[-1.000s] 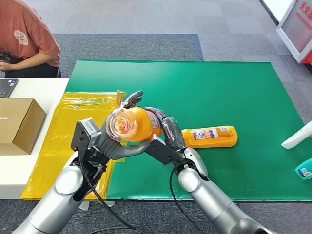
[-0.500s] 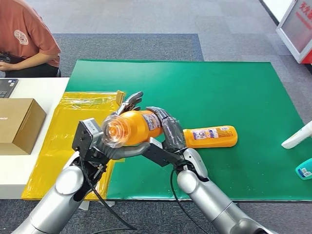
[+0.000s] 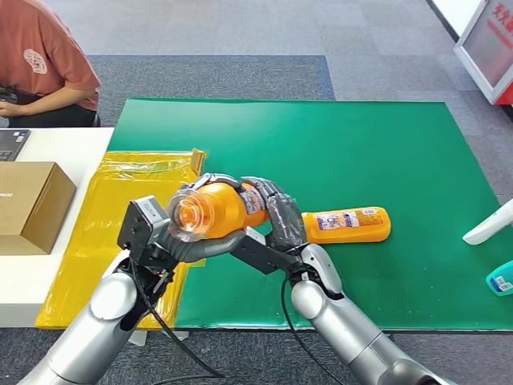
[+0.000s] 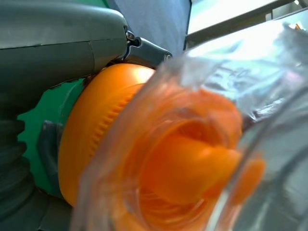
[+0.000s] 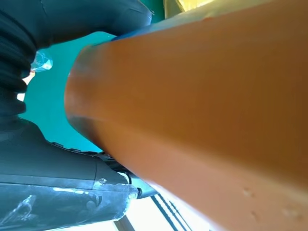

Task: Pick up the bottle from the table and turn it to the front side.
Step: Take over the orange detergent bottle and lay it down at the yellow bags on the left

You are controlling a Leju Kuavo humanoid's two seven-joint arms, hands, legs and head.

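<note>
both hands grasp the bottle (image 3: 220, 210) above the mat (image 3: 363, 152): left hand (image 3: 181, 241) at 9 o'clock, right hand (image 3: 280, 218) at 3.

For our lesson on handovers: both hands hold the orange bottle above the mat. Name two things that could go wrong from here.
1. The orange bottle is smooth and held tilted between the left hand and right hand; turning it could let it slip.
2. If dropped, it could strike the second bottle lying on the green mat.
</note>
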